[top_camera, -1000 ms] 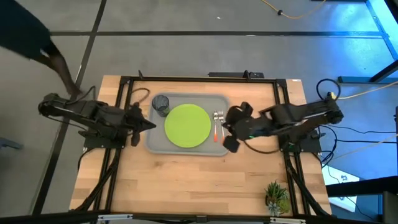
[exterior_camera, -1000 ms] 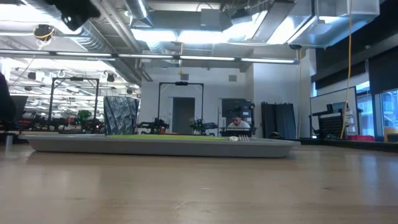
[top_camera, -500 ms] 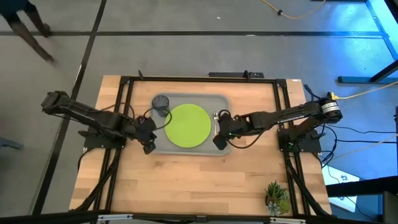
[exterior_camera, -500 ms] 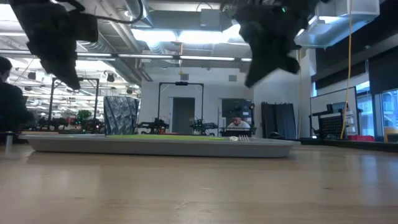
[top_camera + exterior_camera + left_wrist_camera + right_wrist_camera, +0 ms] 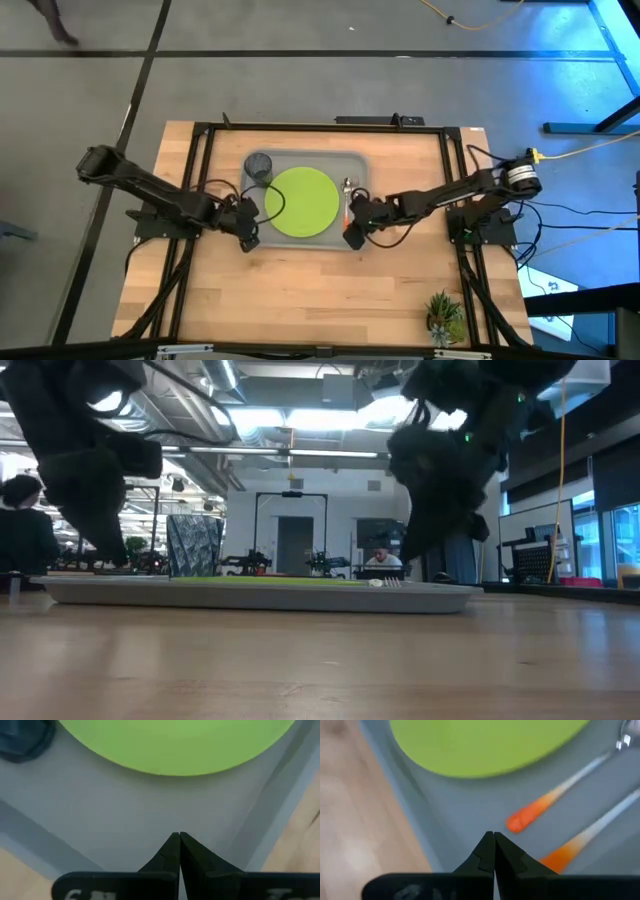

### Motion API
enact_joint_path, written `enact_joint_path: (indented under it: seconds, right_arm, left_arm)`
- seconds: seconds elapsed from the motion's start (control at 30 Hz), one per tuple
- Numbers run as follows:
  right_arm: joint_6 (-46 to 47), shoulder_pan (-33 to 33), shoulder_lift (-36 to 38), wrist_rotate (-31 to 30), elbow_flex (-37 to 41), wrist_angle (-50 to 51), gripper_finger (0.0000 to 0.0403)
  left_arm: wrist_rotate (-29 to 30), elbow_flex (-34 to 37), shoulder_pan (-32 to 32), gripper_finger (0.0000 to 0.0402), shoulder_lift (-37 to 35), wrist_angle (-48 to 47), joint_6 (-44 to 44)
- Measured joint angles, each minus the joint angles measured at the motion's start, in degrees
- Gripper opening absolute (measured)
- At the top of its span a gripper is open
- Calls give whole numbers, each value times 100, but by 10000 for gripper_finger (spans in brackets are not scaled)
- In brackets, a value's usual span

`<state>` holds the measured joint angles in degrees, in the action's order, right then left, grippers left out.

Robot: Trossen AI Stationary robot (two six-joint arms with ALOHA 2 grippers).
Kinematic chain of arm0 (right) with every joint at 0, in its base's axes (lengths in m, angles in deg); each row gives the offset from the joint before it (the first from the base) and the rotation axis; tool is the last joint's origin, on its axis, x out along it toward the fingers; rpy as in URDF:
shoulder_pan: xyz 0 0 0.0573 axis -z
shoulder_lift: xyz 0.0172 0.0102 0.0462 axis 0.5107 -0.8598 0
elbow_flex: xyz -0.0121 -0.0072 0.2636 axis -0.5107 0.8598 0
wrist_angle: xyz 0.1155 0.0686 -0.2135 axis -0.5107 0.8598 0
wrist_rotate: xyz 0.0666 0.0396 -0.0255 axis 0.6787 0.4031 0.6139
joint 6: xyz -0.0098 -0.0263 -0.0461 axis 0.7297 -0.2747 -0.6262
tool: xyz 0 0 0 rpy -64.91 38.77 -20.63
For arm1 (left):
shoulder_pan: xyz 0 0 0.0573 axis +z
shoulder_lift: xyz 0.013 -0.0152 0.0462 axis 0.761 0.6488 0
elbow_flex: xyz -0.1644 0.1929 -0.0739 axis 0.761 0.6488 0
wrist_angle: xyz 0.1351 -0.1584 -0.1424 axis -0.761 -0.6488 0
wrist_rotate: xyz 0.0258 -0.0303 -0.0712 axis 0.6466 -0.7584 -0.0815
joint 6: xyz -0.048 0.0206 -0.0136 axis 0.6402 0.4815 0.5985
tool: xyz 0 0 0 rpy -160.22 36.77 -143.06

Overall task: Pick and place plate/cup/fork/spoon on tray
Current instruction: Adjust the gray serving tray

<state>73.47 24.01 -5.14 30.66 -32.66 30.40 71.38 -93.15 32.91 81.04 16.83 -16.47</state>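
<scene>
The grey tray (image 5: 322,160) lies mid-table. On it rest the lime-green plate (image 5: 300,201), the dark cup (image 5: 258,166) at its far left corner, and the fork and spoon side by side (image 5: 348,192) along its right side. Their orange handles (image 5: 527,816) (image 5: 563,854) show in the right wrist view; which is which I cannot tell. My left gripper (image 5: 179,836) is shut above the tray's near left corner (image 5: 250,240). My right gripper (image 5: 493,835) is shut above the near right corner (image 5: 351,238), just short of the handle ends. In the low view both hang a little above the rim.
A black frame (image 5: 320,126) runs around the table top. A small green plant (image 5: 443,312) stands at the near right corner. Bare wood (image 5: 310,290) lies between the tray and the near edge. A person (image 5: 25,525) shows in the room beyond.
Both grippers have come down from high above the table to just over the tray, tipping more steeply downward. The left one has gone toward the near edge to the near left corner, the right one a little left to the near right corner. The fingers stayed shut.
</scene>
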Motion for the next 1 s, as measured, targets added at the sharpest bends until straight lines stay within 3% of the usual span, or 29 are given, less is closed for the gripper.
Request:
enact_joint_path:
  seconds: [0.33, 0.53, 1.0]
  right_arm:
    - [162, -74, -613, 606, -5, -54, 0]
    - [281, -262, -597, 729, -5, 35, 0]
    - [725, -697, -577, 994, -20, 459, 0]
  left_arm:
    - [-421, 0, -2, 0, 656, 494, -29]
    - [-934, 0, -85, 0, 890, 685, -68]
    - [-1339, -5, -456, 0, 959, 1426, 93]
